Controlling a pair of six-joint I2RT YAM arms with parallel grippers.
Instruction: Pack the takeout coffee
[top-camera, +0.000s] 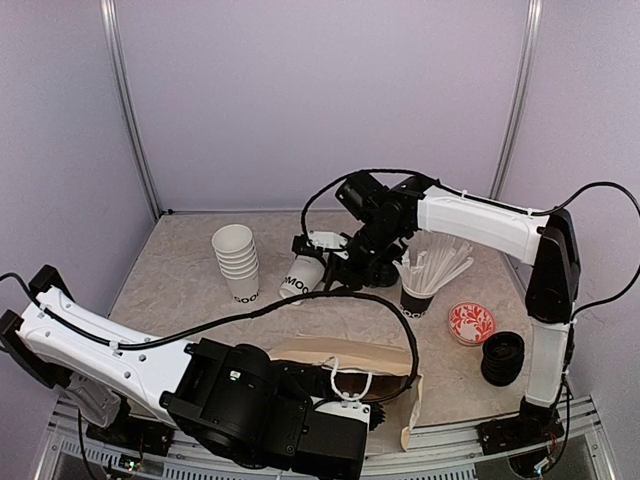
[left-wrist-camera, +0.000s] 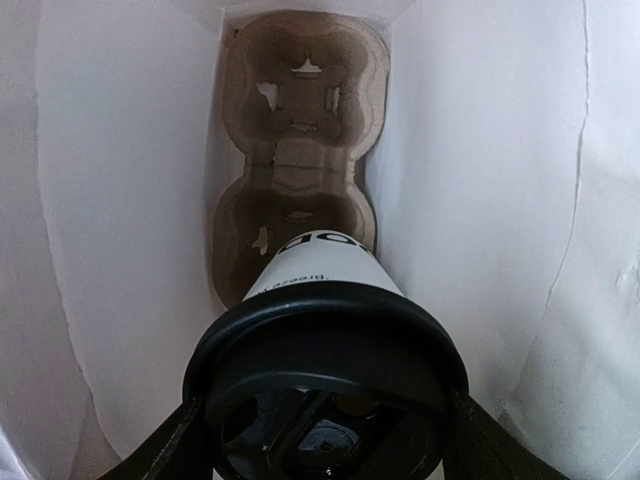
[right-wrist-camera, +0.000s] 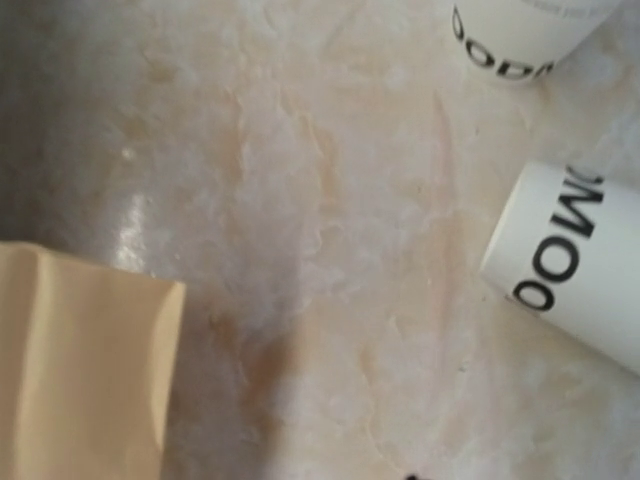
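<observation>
Nearest us, inside the paper bag (top-camera: 340, 350), the left gripper (left-wrist-camera: 325, 445) is closed on the black lid (left-wrist-camera: 325, 345) of a takeout coffee cup (left-wrist-camera: 320, 270), one finger at each side of the rim. The cup's base points down at the nearer well of the cardboard two-cup tray (left-wrist-camera: 300, 120) on the bag's floor. We judge a missed seat to be the main hazard: if the base meets the well's rim instead of dropping inside, the cup could tip against the paper and strain the lid. The bag's walls hug the tray on both sides, so there is little sideways room, and the fingers, wider than the cup, could drag the paper. The tray's farther well stands empty. Beyond the bag lies a strip of bare table (top-camera: 200, 300), then a second cup (top-camera: 303, 275) on its side. The right gripper (top-camera: 330, 258) hangs just beside it, and we cannot tell how far that gripper is open. A nudge there could roll the cup. Left of that cup stands a stack of paper cups (top-camera: 237, 262), and right of it a black cup of white sticks (top-camera: 418, 297).
</observation>
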